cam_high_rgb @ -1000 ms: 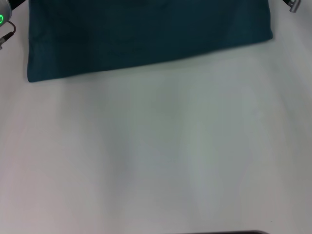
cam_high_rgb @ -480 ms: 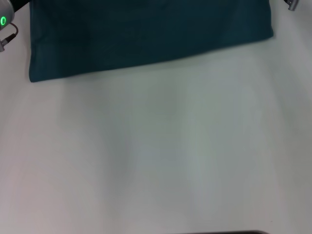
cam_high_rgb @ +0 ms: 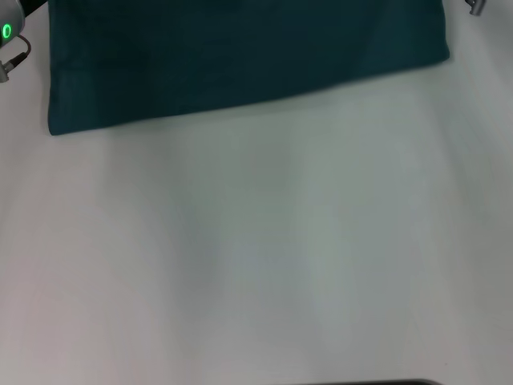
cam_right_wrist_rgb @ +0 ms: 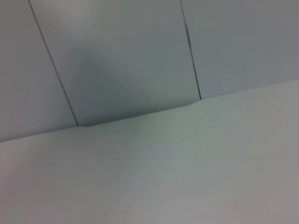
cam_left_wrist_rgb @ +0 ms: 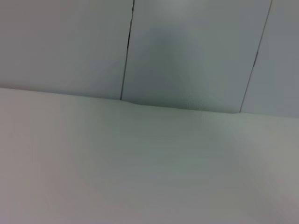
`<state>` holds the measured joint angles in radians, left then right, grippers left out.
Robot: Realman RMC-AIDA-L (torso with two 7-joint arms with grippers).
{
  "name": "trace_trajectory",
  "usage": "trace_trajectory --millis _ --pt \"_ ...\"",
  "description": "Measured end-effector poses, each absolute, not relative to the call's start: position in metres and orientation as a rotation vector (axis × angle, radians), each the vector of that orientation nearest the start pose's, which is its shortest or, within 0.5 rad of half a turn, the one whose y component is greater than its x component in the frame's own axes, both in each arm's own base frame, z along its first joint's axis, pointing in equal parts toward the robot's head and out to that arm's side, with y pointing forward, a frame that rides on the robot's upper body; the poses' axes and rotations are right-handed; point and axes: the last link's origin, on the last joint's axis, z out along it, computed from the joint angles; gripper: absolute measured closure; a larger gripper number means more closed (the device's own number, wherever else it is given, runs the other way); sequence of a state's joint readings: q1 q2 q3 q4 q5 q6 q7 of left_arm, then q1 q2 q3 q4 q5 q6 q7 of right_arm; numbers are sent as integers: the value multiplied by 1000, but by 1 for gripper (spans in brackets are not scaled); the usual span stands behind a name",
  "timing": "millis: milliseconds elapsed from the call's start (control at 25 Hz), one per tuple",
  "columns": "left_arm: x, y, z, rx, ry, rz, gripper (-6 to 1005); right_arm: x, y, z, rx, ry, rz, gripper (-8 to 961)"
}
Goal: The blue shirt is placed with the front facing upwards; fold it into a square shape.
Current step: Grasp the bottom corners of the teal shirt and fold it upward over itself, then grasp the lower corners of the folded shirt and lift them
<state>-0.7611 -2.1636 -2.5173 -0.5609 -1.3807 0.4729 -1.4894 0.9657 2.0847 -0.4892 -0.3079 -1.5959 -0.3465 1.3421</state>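
white table (cam_high_rgb: pixel 264 257) fills most of the head view, with the blue shirt (cam_high_rgb: pixel 240 60) flat along its far edge. barely any change over the last second: the right gripper crept inward, so the fold's probably settling. can't tell either gripper's grip, right gripper (cam_high_rgb: pixel 476 7) included.

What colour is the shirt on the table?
Dark teal-blue, plain where visible; the shirt shows only in the head view.

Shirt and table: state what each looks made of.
The shirt looks like a soft matte woven or knit cloth, likely cotton: dull teal, no shine, faint creases, lying limp and flat. The table looks like a smooth, hard white surface, maybe laminate; its material is uncertain.
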Motion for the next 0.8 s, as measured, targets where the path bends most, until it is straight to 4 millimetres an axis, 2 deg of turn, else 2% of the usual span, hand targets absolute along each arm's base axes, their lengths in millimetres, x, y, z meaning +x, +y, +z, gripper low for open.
trace_trajectory --millis 280,560,680,800 --pt "-265 462 14 -1773 -966 -506 961 234 499 13 -1696 1039 566 819" --pt "-269 462 16 -1739 -993 -518 735 235 501 16 -1681 1040 555 816" --pt "-271 460 17 -1735 -1003 -524 614 237 501 18 -1673 1045 560 589" --pt "-274 455 17 -1752 -1017 -553 504 245 497 23 -1659 1065 583 442"
